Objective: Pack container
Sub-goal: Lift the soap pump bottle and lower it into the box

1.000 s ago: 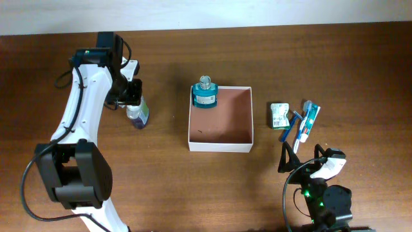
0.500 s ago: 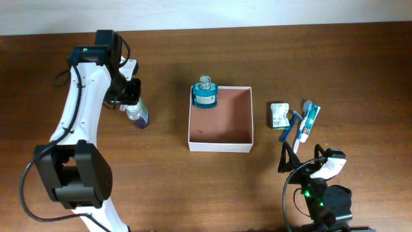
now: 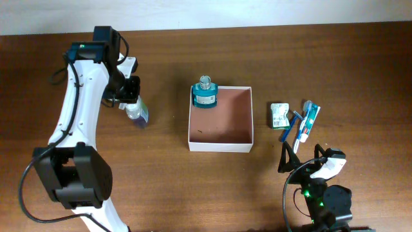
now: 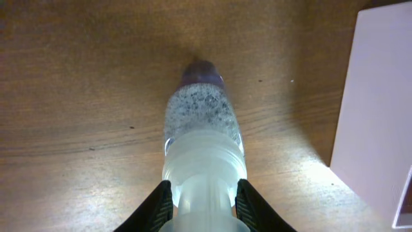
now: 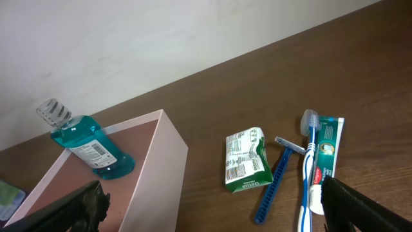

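The container (image 3: 220, 146) is a square white-walled box with a reddish-brown inside, at the table's middle; a teal mouthwash bottle (image 3: 206, 95) leans in its far left corner. My left gripper (image 3: 131, 96) is shut on the neck of a clear speckled bottle with a purple end (image 3: 139, 115), left of the container. In the left wrist view the fingers (image 4: 203, 203) clamp that bottle (image 4: 203, 122) and the container wall (image 4: 380, 96) shows at right. My right gripper (image 3: 302, 161) is open and empty near the front right; its view shows the container (image 5: 168, 161) and mouthwash bottle (image 5: 90, 145).
Right of the container lie a green packet (image 3: 279, 115), a blue razor (image 3: 290, 127), a toothbrush (image 3: 302, 125) and a toothpaste tube (image 3: 310, 122). They also show in the right wrist view: packet (image 5: 244, 161), razor (image 5: 277, 177), toothbrush (image 5: 309, 167).
My left arm has closed its gripper on the speckled bottle and risen slightly. The right arm has not moved.
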Controlling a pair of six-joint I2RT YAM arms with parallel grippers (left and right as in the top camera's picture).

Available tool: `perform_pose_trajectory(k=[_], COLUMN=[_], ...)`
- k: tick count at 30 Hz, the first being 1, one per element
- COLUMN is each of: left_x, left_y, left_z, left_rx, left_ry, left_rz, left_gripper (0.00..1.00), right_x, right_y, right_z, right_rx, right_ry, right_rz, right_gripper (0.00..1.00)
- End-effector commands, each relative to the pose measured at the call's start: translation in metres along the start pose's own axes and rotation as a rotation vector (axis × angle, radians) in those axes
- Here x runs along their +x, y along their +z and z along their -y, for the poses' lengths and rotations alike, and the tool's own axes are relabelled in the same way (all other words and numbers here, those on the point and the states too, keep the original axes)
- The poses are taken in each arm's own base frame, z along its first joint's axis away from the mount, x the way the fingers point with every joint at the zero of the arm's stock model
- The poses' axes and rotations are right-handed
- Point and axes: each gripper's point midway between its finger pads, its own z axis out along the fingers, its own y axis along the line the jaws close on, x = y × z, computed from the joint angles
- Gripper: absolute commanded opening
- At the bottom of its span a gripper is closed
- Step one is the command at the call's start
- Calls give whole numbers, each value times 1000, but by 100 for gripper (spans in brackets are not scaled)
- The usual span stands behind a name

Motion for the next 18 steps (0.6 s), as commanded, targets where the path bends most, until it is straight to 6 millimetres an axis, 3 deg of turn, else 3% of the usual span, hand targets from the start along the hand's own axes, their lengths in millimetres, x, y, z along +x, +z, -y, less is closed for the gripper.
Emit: perform_pose_trajectory(k=[1, 11, 18], left_x=[-14, -6, 5], left_y=[-45, -114, -137], left_z=[9, 45, 94], left_rx=[42, 110, 155], left_ry=[10, 50, 113], left_rz=[130, 293, 344], left_gripper=[22, 22, 22], right_x=[0, 0, 0], right_y=[0, 0, 0], right_z=[4, 4, 4], right_rx=[18, 18, 18], right_ry=[2, 2, 2], right_rz=[8, 7, 7], right_gripper=[98, 98, 98])
